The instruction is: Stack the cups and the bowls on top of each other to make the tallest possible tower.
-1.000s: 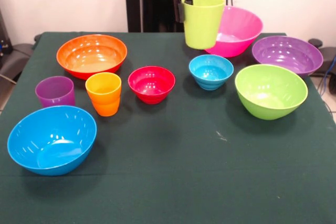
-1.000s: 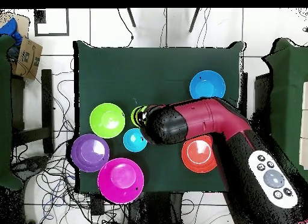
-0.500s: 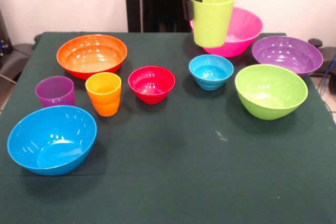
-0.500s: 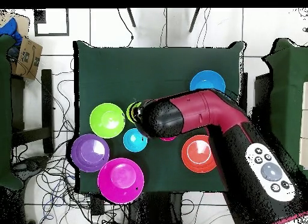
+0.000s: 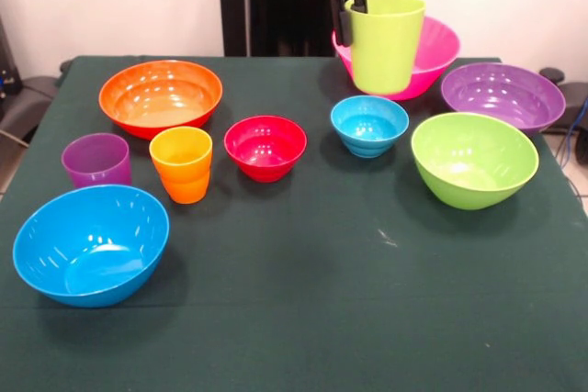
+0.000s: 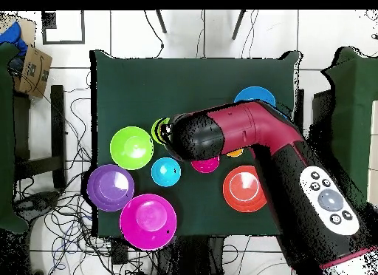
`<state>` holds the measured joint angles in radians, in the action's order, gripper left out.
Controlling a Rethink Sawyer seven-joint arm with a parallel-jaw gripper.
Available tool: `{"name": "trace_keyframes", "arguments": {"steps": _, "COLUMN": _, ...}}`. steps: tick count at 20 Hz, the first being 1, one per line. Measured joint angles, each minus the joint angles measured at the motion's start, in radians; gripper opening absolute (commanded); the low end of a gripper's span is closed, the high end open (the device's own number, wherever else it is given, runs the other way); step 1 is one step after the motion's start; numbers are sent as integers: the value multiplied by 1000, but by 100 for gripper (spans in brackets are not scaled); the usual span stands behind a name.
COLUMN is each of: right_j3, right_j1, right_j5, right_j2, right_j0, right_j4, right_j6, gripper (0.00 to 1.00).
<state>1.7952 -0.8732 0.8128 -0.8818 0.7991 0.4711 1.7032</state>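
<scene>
The gripper (image 5: 354, 8) is pinching the rim of the green cup (image 5: 384, 42), one black finger (image 5: 343, 14) showing outside the wall and another dipping inside, so the fingers are clamped on the cup. The cup is hanging upright in the air, clear of the cloth, and in the front view it is covering part of the pink bowl (image 5: 435, 48) behind it. The red arm (image 6: 251, 143) is reaching across the table (image 6: 192, 87) in the overhead view, with only a sliver of the green cup peeking out at its tip, beside the green bowl (image 6: 131, 147).

Below the hanging cup, the small blue bowl (image 5: 369, 125) is sitting on the cloth. The green bowl is standing just beside it, and the purple bowl (image 5: 503, 95) is standing behind that, near the pink one. The red bowl (image 5: 265, 147) is sitting in the middle of the table, with the orange cup (image 5: 181, 163) near it and the purple cup (image 5: 96, 161) just beyond. The orange bowl (image 5: 161, 95) is standing behind those two cups. The big blue bowl (image 5: 91, 243) is resting at the near corner, upright. Nothing is stacked; every bowl and cup on the cloth is standing apart from the others.
</scene>
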Motion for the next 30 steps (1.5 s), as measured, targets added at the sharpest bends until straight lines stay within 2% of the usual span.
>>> {"name": "trace_keyframes", "arguments": {"steps": 18, "right_j3": -8, "right_j1": -9, "right_j5": 0, "right_j2": -3, "right_j0": 0, "right_j4": 0, "right_j6": 0, "gripper": 0}}
{"name": "trace_keyframes", "arguments": {"steps": 19, "right_j3": -8, "right_j1": -10, "right_j5": 0, "right_j2": -3, "right_j0": 0, "right_j4": 0, "right_j6": 0, "gripper": 100}}
{"name": "trace_keyframes", "arguments": {"steps": 30, "right_j3": -8, "right_j1": -13, "right_j5": 0, "right_j2": -4, "right_j0": 10, "right_j4": 0, "right_j6": 0, "gripper": 100}}
